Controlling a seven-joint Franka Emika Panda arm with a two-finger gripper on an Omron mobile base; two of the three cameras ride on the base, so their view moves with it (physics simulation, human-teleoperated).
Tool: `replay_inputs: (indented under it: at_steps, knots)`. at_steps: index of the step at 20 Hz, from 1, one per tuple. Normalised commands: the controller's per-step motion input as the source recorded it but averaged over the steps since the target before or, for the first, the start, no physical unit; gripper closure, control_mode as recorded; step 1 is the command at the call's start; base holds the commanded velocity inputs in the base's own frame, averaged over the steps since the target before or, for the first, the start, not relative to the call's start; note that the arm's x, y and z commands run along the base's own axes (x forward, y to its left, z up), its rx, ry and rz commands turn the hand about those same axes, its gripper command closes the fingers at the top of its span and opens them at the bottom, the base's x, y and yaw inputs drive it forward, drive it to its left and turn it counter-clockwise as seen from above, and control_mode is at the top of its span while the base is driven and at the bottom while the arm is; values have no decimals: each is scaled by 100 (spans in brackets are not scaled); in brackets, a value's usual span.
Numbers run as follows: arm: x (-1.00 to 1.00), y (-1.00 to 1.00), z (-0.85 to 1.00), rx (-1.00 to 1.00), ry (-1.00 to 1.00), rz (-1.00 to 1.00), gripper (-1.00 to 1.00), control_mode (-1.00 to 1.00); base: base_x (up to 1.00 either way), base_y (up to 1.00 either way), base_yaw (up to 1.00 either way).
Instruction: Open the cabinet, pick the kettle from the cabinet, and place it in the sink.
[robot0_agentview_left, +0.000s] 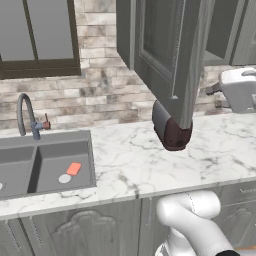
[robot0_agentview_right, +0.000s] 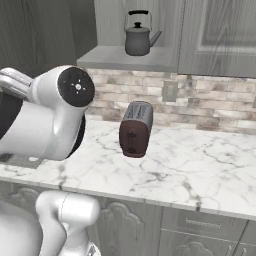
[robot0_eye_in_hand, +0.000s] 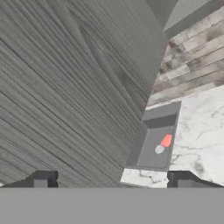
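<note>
Grey cabinet (robot0_agentview_right: 135, 55) shelf holds kettle (robot0_agentview_right: 138, 37); end effector (robot0_eye_in_hand: 111, 181) released, facing cabinet door, apart.

Even, flat, shadowless rendered light

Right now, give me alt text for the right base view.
A dark grey kettle sits on the shelf of the open cabinet. Below, a grey-and-maroon toaster stands on the white marble counter, with the white robot arm at left.

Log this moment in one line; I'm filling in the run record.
cabinet door: open | kettle: on shelf, untouched | gripper: open, empty, beside door | sink: no kettle
</note>
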Motion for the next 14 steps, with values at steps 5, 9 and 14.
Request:
replay_inputs:
  at_steps: [5,9,14]
  knots:
    - [38,-20,3,-24,-4,-19,-100,-100,0,0,0]
    - [39,-24,11,-10,0,-17,-100,-100,0,0,0]
    - [42,-24,13,-4,0,-14,-100,-100,0,0,0]
